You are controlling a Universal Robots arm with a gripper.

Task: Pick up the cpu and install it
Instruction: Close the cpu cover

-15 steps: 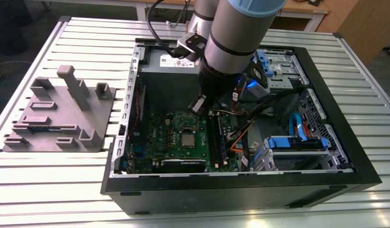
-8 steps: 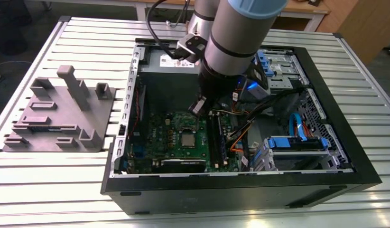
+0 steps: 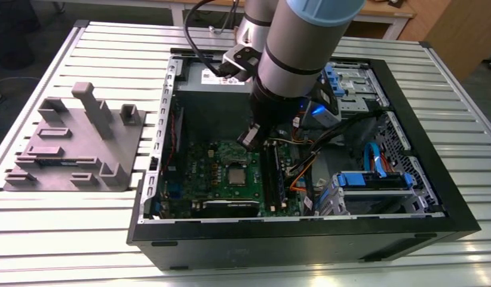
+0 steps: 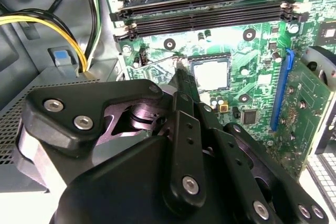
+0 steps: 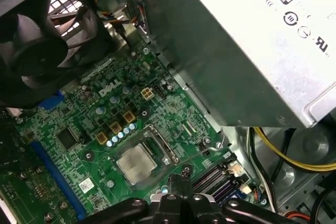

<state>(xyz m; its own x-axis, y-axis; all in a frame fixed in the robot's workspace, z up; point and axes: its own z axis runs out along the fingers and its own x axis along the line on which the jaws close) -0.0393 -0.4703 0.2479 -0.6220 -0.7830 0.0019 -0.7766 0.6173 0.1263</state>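
Hovering just above the motherboard (image 3: 221, 173), the claw (image 4: 181, 74) looks pinched narrow and empty beside the cpu (image 4: 210, 73) (already lying in its socket), so any downward drift could scrape it.

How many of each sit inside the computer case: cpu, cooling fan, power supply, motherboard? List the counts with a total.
cpu: 1
cooling fan: 1
power supply: 1
motherboard: 1
Total: 4

Silver-grey cpu (image 5: 136, 164) w/ pale rim on green motherboard (image 5: 94, 129), blue slot (image 4: 281, 90), black fan (image 5: 44, 40)
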